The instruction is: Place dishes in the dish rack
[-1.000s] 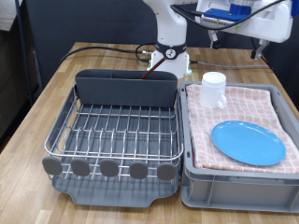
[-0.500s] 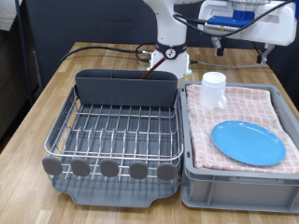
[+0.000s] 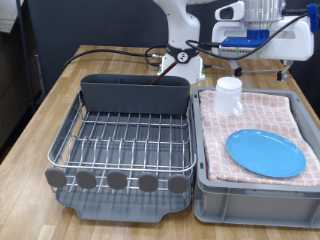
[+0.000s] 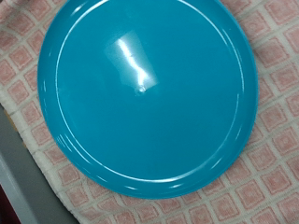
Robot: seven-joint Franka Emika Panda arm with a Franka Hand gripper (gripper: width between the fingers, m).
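The light-blue plate (image 3: pixel 265 152) lies flat on the pink checked cloth in the grey tub (image 3: pixel 255 195) and fills the wrist view (image 4: pixel 145 93). The white cup (image 3: pixel 229 96) stands on the cloth at the tub's far corner. The dish rack (image 3: pixel 125 150), with its wire grid and tall grey utensil box (image 3: pixel 135 95), stands at the tub's left with nothing on the grid. A thin reddish thing (image 3: pixel 158 76) shows at the box's far edge; I cannot tell if it is the spoon. My gripper (image 3: pixel 262 72) hangs high above the tub, over the plate, touching nothing. Its fingers do not show in the wrist view.
The rack and tub stand side by side on a wooden table (image 3: pixel 60 95). The robot base (image 3: pixel 183 58) and black cables (image 3: pixel 110 52) are at the table's far edge. A row of round tabs (image 3: pixel 118 180) lines the rack's near edge.
The hand has shifted towards the exterior view's right and come lower over the tub. The plate, cup and rack have not moved.
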